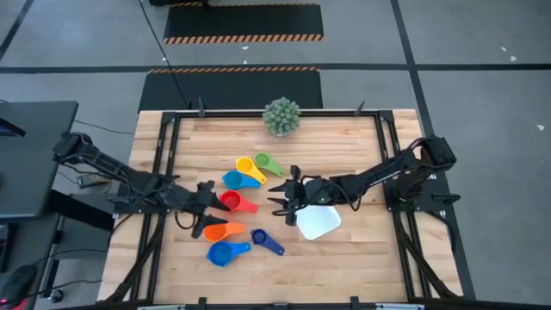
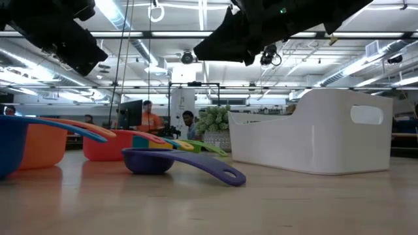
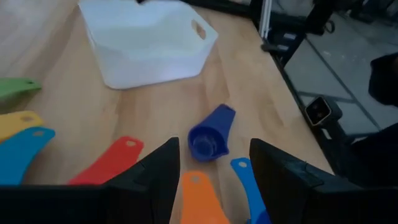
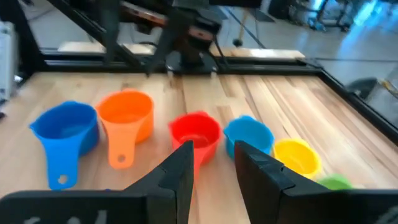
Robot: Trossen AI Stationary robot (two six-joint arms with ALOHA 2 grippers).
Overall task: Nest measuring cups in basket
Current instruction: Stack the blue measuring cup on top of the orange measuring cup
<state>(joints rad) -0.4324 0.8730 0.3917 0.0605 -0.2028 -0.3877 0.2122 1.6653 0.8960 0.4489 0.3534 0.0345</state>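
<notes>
Seven bright measuring cups (image 1: 243, 203) lie scattered beside the empty white basket (image 1: 319, 221).

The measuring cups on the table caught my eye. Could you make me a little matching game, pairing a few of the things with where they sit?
Things:
1. green cup
2. dark blue cup
3. orange cup
4. basket

Places:
A. under the left gripper
B. nearest the spiky plant
C. beside the right gripper
D. alone between the other cups and the basket

Pairs: 1-B, 2-D, 3-A, 4-C
</notes>
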